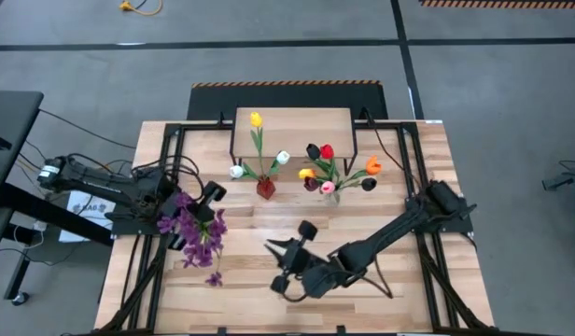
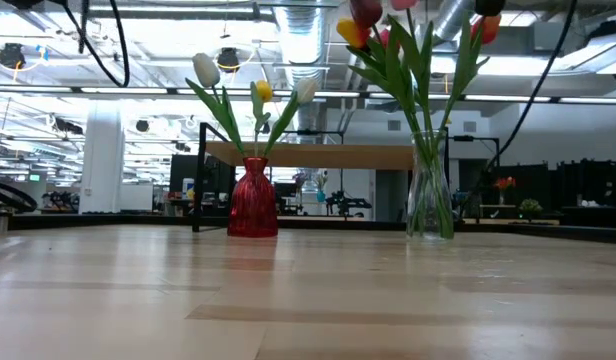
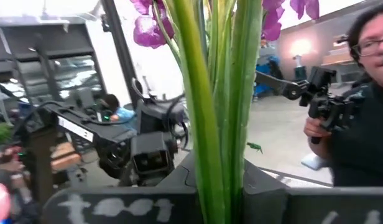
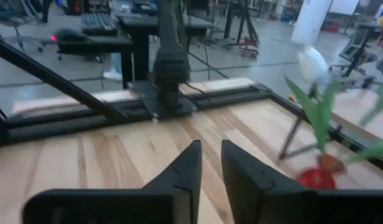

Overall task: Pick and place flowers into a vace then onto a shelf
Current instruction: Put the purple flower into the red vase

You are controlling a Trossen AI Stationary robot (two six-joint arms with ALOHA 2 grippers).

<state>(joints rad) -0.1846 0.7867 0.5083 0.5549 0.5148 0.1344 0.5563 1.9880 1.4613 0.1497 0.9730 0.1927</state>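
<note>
My left gripper hovers over the table's left part, shut on a bunch of small purple flowers; their green stems rise past its fingers. My right gripper hangs above the table's middle near side, pointing left. Its fingers stand a narrow gap apart with nothing between them. A red vase with white and yellow tulips and a clear vase with several tulips stand on the table in front of the wooden shelf. My left gripper pinches the bunch's green stems between its two fingers, below the purple blossoms. The stems run on past the fingers, roughly upright across them. The bunch is lifted clear of the table.
Black frame rails run along the table's left and right sides. Bare planks lie near the front edge. A person holding a dark device stands beyond the table.
</note>
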